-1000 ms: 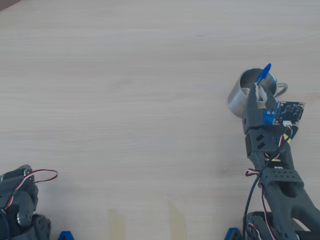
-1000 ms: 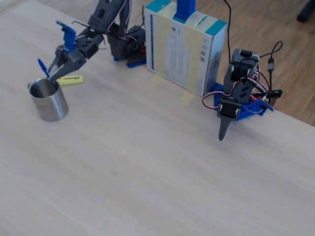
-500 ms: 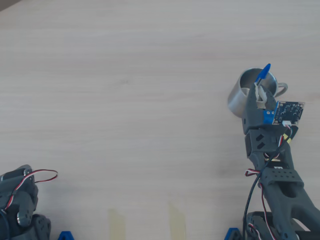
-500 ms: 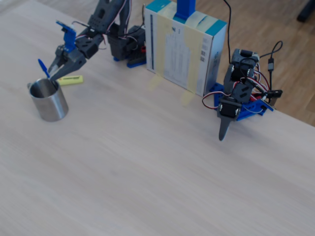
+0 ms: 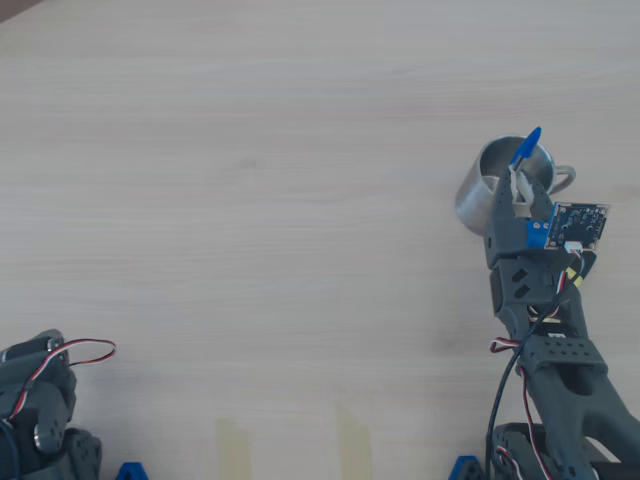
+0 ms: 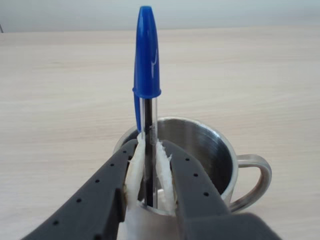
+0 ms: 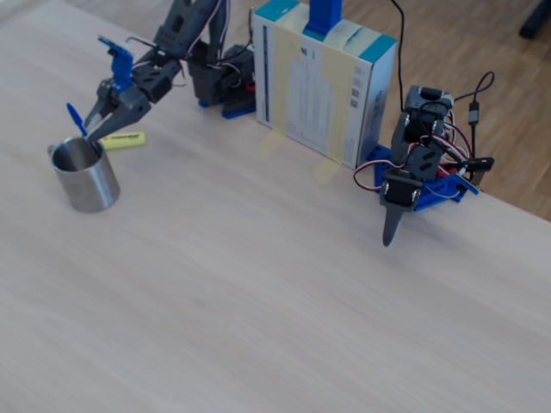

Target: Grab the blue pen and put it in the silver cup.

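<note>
blue pen (image 6: 147, 100): upright, cap up, lower end inside silver cup (image 6: 210, 150) | tool (image 6: 149, 175): pads clamped on pen barrel above cup rim | cup: on table (image 5: 250, 200), handle right in wrist view | yellow highlighter (image 7: 122, 139): just behind cup in fixed view

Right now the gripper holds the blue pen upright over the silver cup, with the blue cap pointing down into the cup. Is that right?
Not quite. The gripper does hold the blue pen upright over the silver cup, but the wrist view shows the blue cap pointing up, away from the cup; the barrel end points down.
</note>
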Controlling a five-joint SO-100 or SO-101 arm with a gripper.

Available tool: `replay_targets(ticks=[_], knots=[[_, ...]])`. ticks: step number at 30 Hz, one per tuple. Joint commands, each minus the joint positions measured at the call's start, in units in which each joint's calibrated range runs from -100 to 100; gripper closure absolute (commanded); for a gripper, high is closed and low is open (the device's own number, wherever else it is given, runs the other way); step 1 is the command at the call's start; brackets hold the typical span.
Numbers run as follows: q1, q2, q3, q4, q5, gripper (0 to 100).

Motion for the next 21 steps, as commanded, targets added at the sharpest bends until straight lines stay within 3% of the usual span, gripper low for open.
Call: replay_targets(ticks=[1, 21], knots=[[-0.7, -1.0, 0.7, -0.1, 0.0, 98], [-0.7, -1.0, 2.2, 0.0, 0.2, 98]])
